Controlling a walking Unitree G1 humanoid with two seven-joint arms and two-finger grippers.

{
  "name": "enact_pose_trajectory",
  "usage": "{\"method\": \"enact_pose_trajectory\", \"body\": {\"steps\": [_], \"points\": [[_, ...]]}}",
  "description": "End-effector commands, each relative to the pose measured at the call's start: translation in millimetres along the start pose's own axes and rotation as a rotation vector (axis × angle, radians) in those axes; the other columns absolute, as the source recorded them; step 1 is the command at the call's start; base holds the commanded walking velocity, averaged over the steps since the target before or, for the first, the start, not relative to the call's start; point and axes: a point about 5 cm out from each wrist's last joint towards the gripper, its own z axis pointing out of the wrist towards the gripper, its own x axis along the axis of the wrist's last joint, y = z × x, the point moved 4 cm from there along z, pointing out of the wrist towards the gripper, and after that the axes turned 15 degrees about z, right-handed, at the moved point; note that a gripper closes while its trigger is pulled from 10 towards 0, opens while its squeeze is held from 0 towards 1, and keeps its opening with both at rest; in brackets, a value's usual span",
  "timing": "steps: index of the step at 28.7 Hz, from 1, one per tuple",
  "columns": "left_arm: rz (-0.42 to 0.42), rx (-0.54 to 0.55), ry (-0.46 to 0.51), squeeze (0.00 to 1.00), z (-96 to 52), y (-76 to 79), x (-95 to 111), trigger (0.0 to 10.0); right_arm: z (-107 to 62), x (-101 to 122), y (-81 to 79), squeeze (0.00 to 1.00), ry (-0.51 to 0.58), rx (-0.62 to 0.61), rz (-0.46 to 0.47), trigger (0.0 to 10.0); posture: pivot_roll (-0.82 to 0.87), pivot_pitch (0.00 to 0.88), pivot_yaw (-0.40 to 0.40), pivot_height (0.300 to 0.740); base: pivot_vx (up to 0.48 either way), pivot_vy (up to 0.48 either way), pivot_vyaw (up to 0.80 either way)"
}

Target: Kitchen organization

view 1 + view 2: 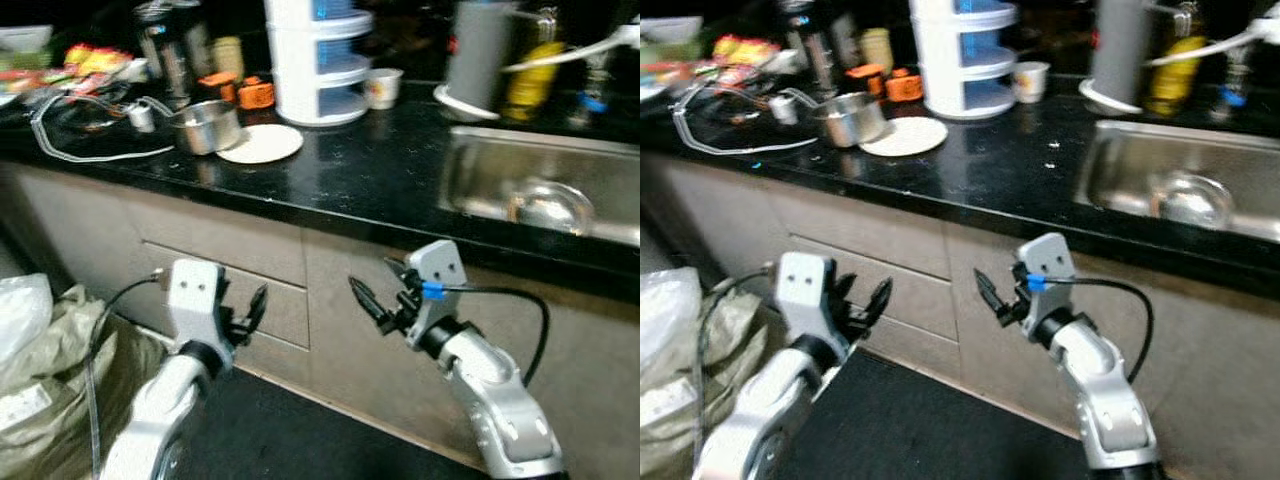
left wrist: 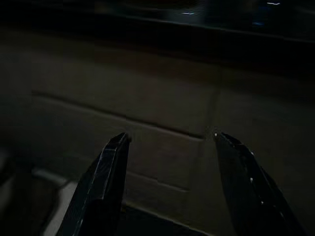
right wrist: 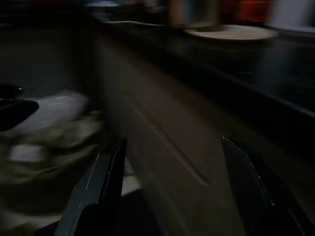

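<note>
Both grippers hang below the black countertop (image 1: 380,170) — left gripper (image 1: 250,315) and right gripper (image 1: 385,290) empty, jaws apart, before the cabinet front (image 1: 240,260).

No legible txt or labels.

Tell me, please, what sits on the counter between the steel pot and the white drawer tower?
A round white plate lies between the steel pot and the white drawer tower, as the left eye view shows.

Black table (image 1: 380,180) with a small metal pot (image 1: 207,126), a white plate (image 1: 260,143), a white drawer box (image 1: 318,60), a paper cup (image 1: 383,88).
</note>
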Motion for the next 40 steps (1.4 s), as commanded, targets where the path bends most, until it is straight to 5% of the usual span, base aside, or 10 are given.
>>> {"method": "enact_pose_trajectory", "body": {"steps": [1,20,40], "points": [[-0.008,-0.004,-0.019,0.00,0.4,1.2,-5,10.0,1.1,1,-2.6,0.00,0.007,0.018,0.005,10.0,0.02,0.000,0.015,0.740,0.000,0.000,0.79],[-0.017,-0.005,-0.002,0.00,-0.7,4.1,-6,10.0,4.6,5,-10.7,0.00,0.026,0.084,-0.006,10.0,0.02,0.000,0.013,0.740,0.000,0.000,0.78],[0.000,-0.031,0.026,0.00,-1.4,7.5,-3,10.0,9.8,11,-14.2,0.00,0.047,0.097,-0.024,10.0,0.02,0.000,0.010,0.740,0.274,0.000,0.00]]}}
